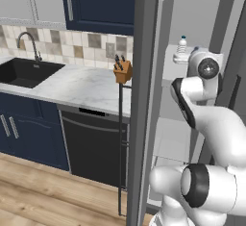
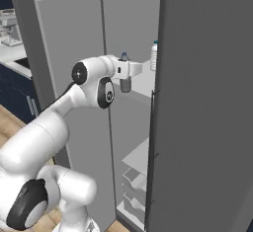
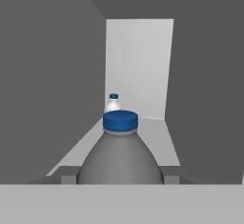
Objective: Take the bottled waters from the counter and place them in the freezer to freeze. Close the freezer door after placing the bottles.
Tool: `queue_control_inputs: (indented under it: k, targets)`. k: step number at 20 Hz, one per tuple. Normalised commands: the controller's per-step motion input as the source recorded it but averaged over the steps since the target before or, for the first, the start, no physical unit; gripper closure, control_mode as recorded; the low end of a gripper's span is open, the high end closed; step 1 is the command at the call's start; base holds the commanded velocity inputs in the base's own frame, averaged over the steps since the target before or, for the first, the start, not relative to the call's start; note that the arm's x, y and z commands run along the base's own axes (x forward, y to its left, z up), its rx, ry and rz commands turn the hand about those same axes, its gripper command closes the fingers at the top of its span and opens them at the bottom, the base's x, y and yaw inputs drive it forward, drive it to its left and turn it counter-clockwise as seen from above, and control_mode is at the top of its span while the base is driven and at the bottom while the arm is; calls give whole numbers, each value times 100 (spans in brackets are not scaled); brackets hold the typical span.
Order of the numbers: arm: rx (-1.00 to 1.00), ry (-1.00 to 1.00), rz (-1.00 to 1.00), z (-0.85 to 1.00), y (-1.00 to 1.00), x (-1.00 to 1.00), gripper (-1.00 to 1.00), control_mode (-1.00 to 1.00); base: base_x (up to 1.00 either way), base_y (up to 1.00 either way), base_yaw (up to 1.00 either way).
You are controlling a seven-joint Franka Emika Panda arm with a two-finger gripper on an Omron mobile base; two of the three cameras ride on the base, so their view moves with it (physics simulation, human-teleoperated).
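Observation:
My gripper (image 3: 120, 174) is shut on a bottled water (image 3: 120, 156), a grey smooth bottle with a blue cap, and its fingertips (image 3: 67, 174) sit on either side of the body. In the right base view the arm reaches into the open freezer (image 2: 131, 23) and holds this bottle (image 2: 125, 81) upright over the upper white shelf (image 2: 142, 84); whether it touches the shelf I cannot tell. A second bottled water (image 3: 113, 103) stands further back on that shelf, also seen as a bottle (image 2: 154, 56) and a bottle (image 1: 181, 46). The freezer door (image 1: 143, 100) stands open.
The marble counter (image 1: 77, 85) lies to the left with a black sink (image 1: 24, 71), a faucet and a wooden knife block (image 1: 122, 71). A black dishwasher front (image 1: 93, 148) sits below it. Lower white freezer shelves (image 2: 136, 176) show under the arm. A wide grey panel (image 2: 207, 102) stands close on the right.

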Motion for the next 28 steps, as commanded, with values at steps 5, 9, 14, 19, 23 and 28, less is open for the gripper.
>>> queue_control_inputs:
  k: [5,9,14,19,23,28]
  targets:
    - [0,0,0,-13,-9,46,100,-100,0,0,0]
    - [0,0,0,-1,-17,49,100,-100,0,0,0]
    - [0,4,0,-4,-9,59,100,-100,0,0,0]
    - [0,6,-1,-14,-12,59,100,-100,0,0,0]
    - [0,4,-1,-12,-15,58,100,-100,0,0,0]
    - [0,0,-1,-6,-18,52,100,-100,0,0,0]
